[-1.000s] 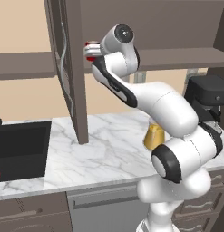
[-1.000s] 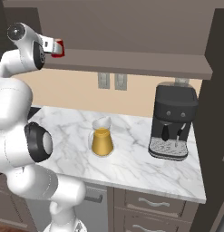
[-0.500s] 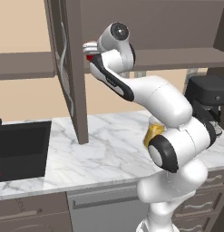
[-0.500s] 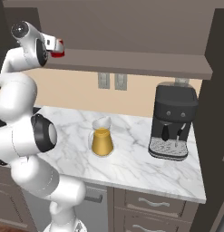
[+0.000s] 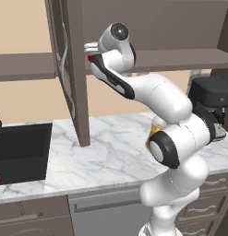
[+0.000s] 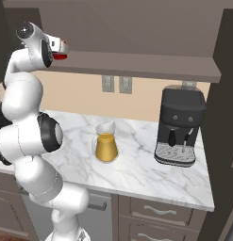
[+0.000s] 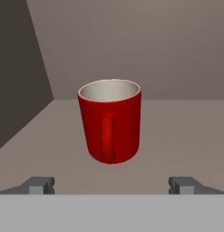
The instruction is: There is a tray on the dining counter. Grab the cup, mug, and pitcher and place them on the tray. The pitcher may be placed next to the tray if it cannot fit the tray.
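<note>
Gaping at full spread, the claw (image 7: 111,185) grips nothing, its two fingertips (image 7: 40,184) standing wide on either side of the mug (image 7: 110,120) just ahead without touching it. The mug is red with a white inside, upright on the brown cabinet shelf (image 7: 177,131), handle turned toward the claw.

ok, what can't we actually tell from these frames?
- Mug: in both base views mostly hidden behind the arm and the open tool.
- Pitcher: in the left base view covered by the arm's elbow, just a yellow sliver.
- Sink: cut off by the left edge.
</note>
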